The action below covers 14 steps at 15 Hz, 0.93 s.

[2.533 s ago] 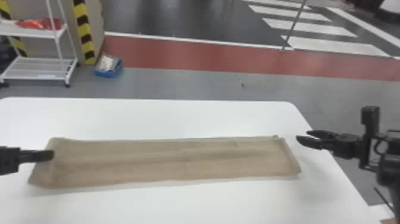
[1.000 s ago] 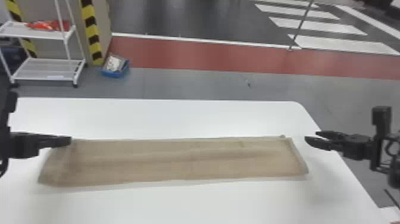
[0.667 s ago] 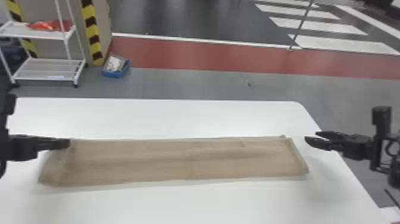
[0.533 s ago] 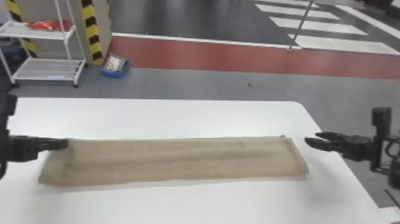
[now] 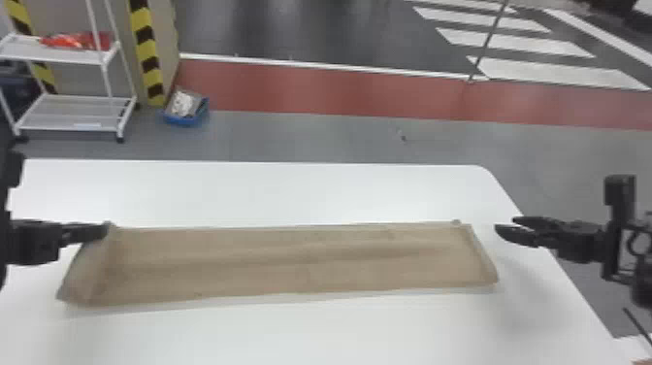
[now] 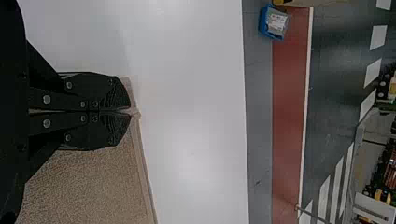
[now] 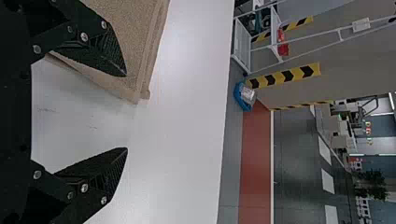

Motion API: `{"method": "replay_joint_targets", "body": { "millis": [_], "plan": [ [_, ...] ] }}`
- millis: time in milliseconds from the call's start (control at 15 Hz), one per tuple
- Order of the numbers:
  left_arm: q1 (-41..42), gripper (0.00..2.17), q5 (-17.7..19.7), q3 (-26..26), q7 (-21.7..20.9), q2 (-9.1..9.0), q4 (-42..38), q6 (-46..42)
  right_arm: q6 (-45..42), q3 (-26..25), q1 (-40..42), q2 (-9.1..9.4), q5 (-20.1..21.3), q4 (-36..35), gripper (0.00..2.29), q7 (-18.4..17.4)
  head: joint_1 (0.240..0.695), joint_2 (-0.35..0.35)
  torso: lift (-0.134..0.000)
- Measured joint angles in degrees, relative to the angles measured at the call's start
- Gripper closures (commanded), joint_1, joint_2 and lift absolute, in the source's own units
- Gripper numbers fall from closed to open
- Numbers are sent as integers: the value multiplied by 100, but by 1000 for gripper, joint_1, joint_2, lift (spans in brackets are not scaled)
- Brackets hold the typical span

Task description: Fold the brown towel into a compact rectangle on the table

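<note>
"One hold, or two?"

"One. Left gripper (image 6: 130, 112), left part of table (image 5: 339, 194): pinched on a corner of brown towel (image 5: 291, 267), long strip across table. Shallow pinch, could slip if pulled."

"Other side?"

"Right gripper (image 7: 126, 111), by table's right edge: wide, empty. One-sided pull might skew the strip."

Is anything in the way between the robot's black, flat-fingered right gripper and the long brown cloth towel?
No, nothing visible blocks it. The right gripper is open near the right end of the towel, with just a gap over the white table between them.
</note>
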Motion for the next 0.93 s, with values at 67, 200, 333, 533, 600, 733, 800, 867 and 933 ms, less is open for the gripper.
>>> {"method": "replay_joint_targets", "body": {
  "millis": [67,200,333,533,600,733,800,867,933],
  "plan": [
    [57,1187,7,25,8,-1,-107,23,3,2,8,12,1,-32,373,-17,695,-204,-124],
    [135,1187,29,49,20,-1,-257,33,-9,30,28,98,33,-102,377,-108,695,-203,-124],
    [167,1187,58,56,22,-4,-331,34,-44,100,63,258,82,-219,377,-382,695,-194,-124],
    [174,1190,70,57,12,-17,-349,34,-161,389,75,385,149,-231,475,-930,695,-187,-124],
    [174,1190,72,57,7,-17,-349,34,-189,499,70,402,166,-199,556,-980,695,-182,-124],
    [175,1190,76,56,-2,-12,-349,29,-237,630,61,446,218,-141,593,-997,695,-167,-124],
    [175,1190,76,53,-6,-10,-349,22,-264,667,63,462,230,-114,593,-991,695,-164,-124],
    [175,1190,73,50,-10,-10,-345,18,-283,684,70,475,232,-96,593,-973,695,-162,-124],
    [175,1190,72,49,-12,-10,-342,17,-289,687,74,482,230,-90,593,-942,695,-160,-124]
  ]
}}
